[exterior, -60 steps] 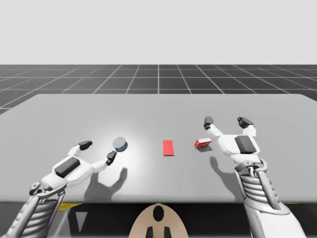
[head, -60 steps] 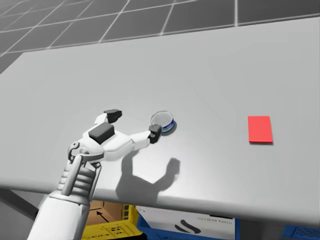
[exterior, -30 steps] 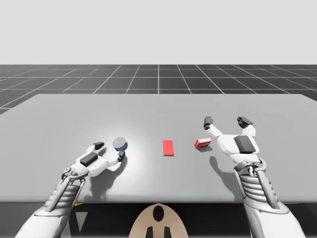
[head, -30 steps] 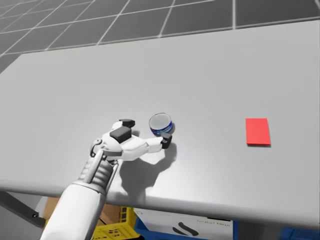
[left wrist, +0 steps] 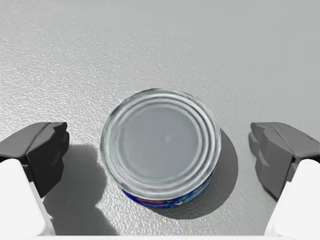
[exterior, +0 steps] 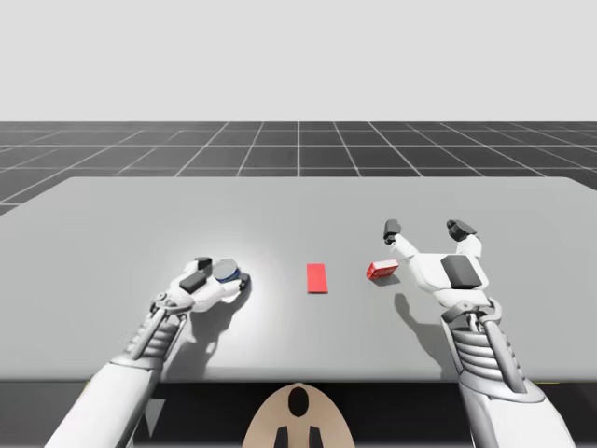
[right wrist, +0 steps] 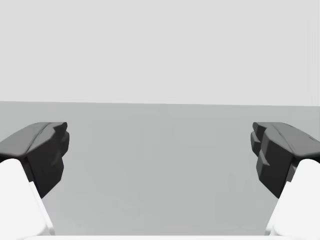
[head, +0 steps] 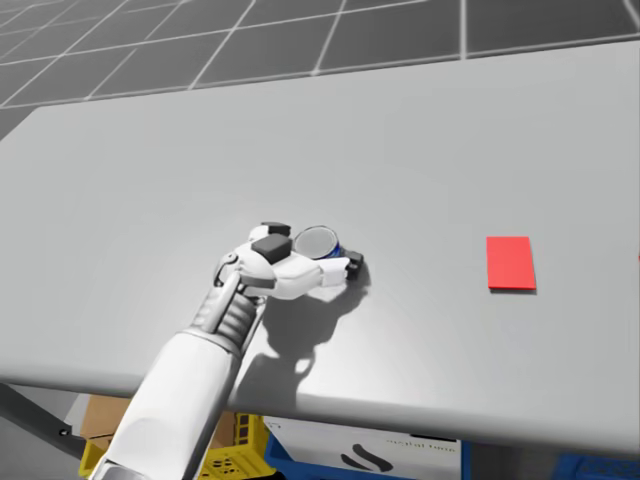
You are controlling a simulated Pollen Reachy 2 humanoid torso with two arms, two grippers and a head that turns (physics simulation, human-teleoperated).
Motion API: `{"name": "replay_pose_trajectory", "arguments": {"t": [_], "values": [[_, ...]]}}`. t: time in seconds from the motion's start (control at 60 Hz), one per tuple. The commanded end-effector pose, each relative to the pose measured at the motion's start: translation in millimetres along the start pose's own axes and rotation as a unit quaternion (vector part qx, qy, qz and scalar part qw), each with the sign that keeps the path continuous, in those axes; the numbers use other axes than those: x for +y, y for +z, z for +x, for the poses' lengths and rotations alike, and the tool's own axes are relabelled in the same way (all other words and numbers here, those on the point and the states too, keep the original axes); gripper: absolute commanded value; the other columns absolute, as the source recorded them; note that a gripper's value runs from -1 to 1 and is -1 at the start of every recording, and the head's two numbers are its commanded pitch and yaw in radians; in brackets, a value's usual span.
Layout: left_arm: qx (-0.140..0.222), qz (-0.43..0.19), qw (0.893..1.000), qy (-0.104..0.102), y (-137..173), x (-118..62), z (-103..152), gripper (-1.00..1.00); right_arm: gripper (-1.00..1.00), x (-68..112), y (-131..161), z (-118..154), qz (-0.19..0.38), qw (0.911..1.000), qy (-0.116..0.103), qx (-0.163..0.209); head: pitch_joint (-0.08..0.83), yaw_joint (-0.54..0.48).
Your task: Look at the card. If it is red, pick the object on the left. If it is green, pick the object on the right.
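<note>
One red card (exterior: 317,278) mid-table, one round can (exterior: 227,271) left of it, one small red box (exterior: 381,271) right of it, one grey table (exterior: 298,205), one left gripper (left wrist: 160,150), one right gripper (exterior: 425,227).

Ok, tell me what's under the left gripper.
A blue can with a silver lid stands upright on the table between the open fingers of the left gripper, touching neither. It covers the table beneath it; most of its side is hidden.
</note>
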Motion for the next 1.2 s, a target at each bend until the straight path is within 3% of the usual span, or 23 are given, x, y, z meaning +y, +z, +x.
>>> {"name": "replay_pose_trajectory", "arguments": {"t": [0.017, 0.05, 0.067, 0.083, 0.117, 0.383, 0.65, 0.817, 0.833, 0.95, 1.2], "values": [[0.015, 0.005, 1.000, -0.004, -9, -1.1, -6, -0.95, -1.00, 0.9, 1, 0, 0.000, 1.0000, -0.003, 0.000, 0.650, 0.30], [0.015, 0.006, 1.000, -0.004, -9, -0.8, -7, -0.59, -1.00, 0.8, 1, 0, 0.000, 1.0000, -0.003, -0.001, 0.649, 0.30], [0.016, 0.005, 1.000, -0.003, -8, -0.8, -8, 0.18, -1.00, 0.8, 1, 0, 0.000, 1.0000, -0.003, -0.001, 0.648, 0.30], [0.016, 0.005, 1.000, -0.004, -8, -0.8, -8, 0.78, -1.00, 0.7, 1, 0, 0.000, 1.0000, -0.003, -0.001, 0.648, 0.30], [0.019, 0.004, 1.000, -0.003, -6, -1.1, -8, 0.99, -1.00, 0.4, 1, 0, 0.000, 1.0000, -0.003, -0.001, 0.646, 0.30], [0.022, -0.002, 1.000, -0.005, 2, -4.9, -9, 1.00, -1.00, 0.5, 1, 0, 0.000, 1.0000, -0.004, -0.001, 0.629, 0.30], [0.023, -0.005, 1.000, -0.006, 2, -6.6, -11, 1.00, -1.00, 1.0, 1, -1, 0.003, 0.9999, -0.009, 0.005, 0.381, 0.31], [0.019, -0.017, 1.000, -0.001, 6, -8.8, -7, 1.00, -1.00, 0.7, 2, 0, 0.003, 0.9998, -0.018, 0.009, 0.306, 0.31], [0.016, -0.019, 1.000, -0.001, 9, -8.8, -4, 1.00, -1.00, 0.7, 2, 0, 0.004, 0.9999, -0.009, 0.006, 0.302, 0.31], [-0.006, -0.024, 1.000, -0.003, 22, -8.1, 15, 1.00, -1.00, -0.2, 2, 0, 0.001, 0.9999, -0.012, 0.007, 0.296, 0.31], [-0.094, -0.004, 0.995, -0.015, 61, 6.6, 85, 1.00, -1.00, -2.9, 0, -3, -0.014, 0.9999, 0.000, -0.006, 0.283, 0.30]]}}
